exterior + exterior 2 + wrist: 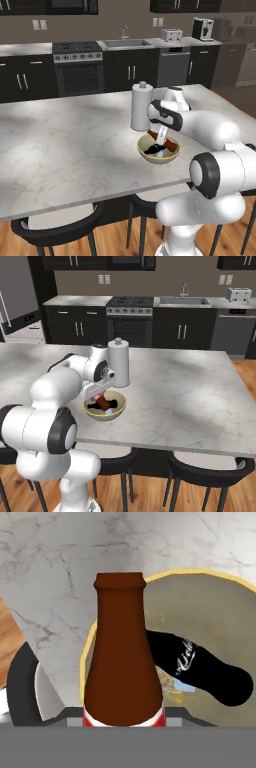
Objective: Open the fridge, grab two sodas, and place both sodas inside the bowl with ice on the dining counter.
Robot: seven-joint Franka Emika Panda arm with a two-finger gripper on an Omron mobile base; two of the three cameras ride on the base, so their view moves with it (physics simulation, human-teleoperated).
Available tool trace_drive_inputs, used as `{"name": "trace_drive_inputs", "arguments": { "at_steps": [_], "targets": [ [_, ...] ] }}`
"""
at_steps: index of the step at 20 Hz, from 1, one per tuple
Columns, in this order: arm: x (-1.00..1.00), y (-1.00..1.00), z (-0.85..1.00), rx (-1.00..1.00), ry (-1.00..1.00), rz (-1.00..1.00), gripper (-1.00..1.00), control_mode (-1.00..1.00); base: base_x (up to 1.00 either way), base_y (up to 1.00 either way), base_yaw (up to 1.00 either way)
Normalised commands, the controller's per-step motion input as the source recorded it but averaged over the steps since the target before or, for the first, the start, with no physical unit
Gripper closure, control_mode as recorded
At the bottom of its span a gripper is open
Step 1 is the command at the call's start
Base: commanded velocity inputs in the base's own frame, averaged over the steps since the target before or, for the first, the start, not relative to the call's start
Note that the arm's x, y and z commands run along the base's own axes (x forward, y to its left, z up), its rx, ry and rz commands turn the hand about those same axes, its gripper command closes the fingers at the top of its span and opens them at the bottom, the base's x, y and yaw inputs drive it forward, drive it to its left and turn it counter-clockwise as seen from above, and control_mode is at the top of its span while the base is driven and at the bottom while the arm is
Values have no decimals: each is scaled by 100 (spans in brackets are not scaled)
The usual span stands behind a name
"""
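The gripper (161, 138) is closed on the brown cola bottle (122, 657) and is held low over the bowl (159, 156), with the bottle tilted so that its lower end sits inside the rim. In the hand view the brown bottle is seen lengthwise at the centre, its red label band at the bottom edge, and the fingertips themselves are hidden behind it. The dark soda bottle (200, 669) is lying on its side inside the bowl, at about 3 o'clock from the brown bottle in the hand view, just beside it; whether the two touch cannot be told. A pale blue ice cube (182, 686) is partly covered by the dark bottle.

The bowl rests on the marble surface (65, 150) of the dining counter. In the left base view a white paper towel roll (140, 107) stands upright at about 11 o'clock from the bowl, just beside it and close against the robot's wrist. Black stools (55, 227) are tucked under the near edge of the surface.

Beyond the surface, along the back wall, a black stove (78, 67), a sink (125, 43), a toaster (171, 34) and a coffee machine (202, 28) are seen. In the right base view, part of the fridge (17, 293) is seen at the upper left.
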Motion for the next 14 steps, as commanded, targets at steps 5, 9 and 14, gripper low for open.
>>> {"name": "trace_drive_inputs", "arguments": {
  "at_steps": [5,9,14],
  "targets": [
    [8,0,-6,0,0,3,100,-100,0,0,0],
    [10,0,-4,0,0,3,100,-100,0,0,0],
    [13,0,-7,0,0,3,100,-100,0,0,0]
  ]
}}
